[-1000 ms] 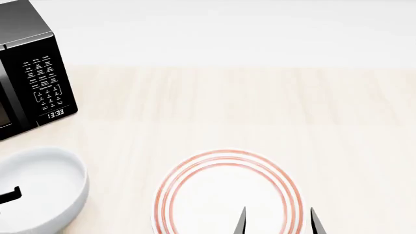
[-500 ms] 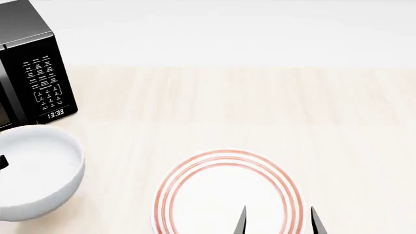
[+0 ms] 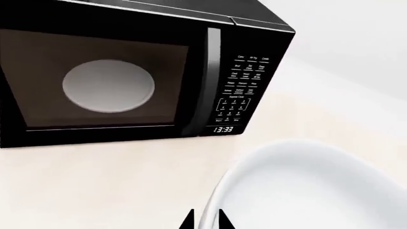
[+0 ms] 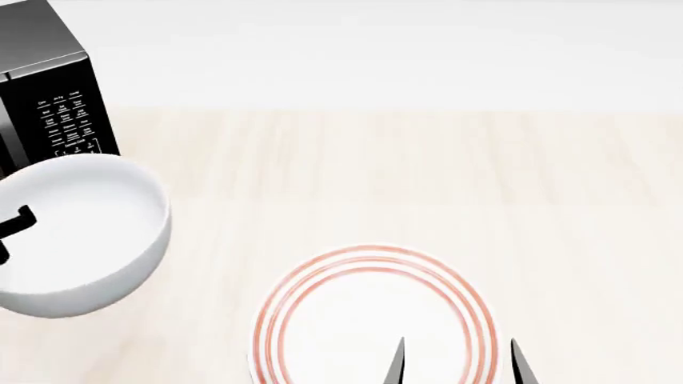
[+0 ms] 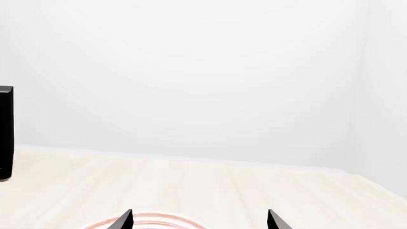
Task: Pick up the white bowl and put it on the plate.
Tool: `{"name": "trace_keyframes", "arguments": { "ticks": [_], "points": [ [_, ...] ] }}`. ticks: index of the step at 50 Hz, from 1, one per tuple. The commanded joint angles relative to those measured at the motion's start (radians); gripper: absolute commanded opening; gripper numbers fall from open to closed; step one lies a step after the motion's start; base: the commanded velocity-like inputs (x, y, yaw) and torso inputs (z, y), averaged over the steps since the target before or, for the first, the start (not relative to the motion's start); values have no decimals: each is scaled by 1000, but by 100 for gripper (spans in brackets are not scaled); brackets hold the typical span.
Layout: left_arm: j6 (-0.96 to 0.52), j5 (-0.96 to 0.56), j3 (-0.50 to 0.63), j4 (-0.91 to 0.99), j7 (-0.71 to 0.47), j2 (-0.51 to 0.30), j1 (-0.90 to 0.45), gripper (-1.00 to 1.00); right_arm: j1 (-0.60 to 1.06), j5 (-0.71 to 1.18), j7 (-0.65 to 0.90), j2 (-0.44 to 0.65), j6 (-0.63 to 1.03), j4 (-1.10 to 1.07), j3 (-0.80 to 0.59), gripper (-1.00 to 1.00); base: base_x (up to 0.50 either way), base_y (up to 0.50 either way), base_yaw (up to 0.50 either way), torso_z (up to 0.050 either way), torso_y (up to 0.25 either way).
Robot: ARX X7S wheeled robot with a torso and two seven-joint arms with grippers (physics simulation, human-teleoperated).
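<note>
The white bowl (image 4: pixel 80 236) hangs in the air at the left of the head view, above the table and in front of the microwave. My left gripper (image 4: pixel 13 228) is shut on its left rim; in the left wrist view the gripper (image 3: pixel 205 220) has one fingertip on each side of the bowl's wall (image 3: pixel 305 191). The plate (image 4: pixel 373 316) with red rings lies on the table at the bottom centre, to the right of the bowl. My right gripper (image 4: pixel 457 362) is open and empty over the plate's near right part; it also shows in the right wrist view (image 5: pixel 199 219), with the plate's rim (image 5: pixel 152 220) below it.
A black microwave (image 4: pixel 48 96) stands at the far left on the table, door closed, its clock reading 13:33 (image 3: pixel 222 130). The light wooden table (image 4: pixel 427 176) stretches back to a white wall.
My left gripper has lifted the bowl up off the table and carried it slightly right; it now overlaps the microwave's lower part. The right gripper and plate have not moved.
</note>
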Motion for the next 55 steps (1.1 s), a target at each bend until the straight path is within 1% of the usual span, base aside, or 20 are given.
{"name": "trace_keyframes", "arguments": {
  "ticks": [1, 10, 13, 27, 39, 55],
  "points": [
    [-23, 2, 16, 17, -9, 57, -73, -100, 0, 0, 3, 3, -2, 2, -4, 100, 0, 0, 0, 0, 0],
    [-50, 18, 56, 9, -4, 107, -121, -100, 1, 4, 4, 5, -4, 5, -4, 100, 0, 0, 0, 0, 0],
    [-66, 30, 76, -17, 8, 133, -164, -100, -1, 4, 6, 7, -5, 2, -2, 100, 0, 0, 0, 0, 0],
    [-50, 80, 138, -124, 72, 258, -217, -100, 3, 3, 10, 10, -4, 2, -6, 100, 0, 0, 0, 0, 1],
    [-36, 122, 186, -217, 130, 349, -266, -100, 7, 1, 12, 12, -4, 7, -11, 100, 0, 0, 0, 0, 1],
    [-40, 148, 228, -276, 167, 428, -315, -100, 5, 11, 17, 17, -7, 6, -7, 100, 0, 0, 0, 0, 1]
  ]
}}
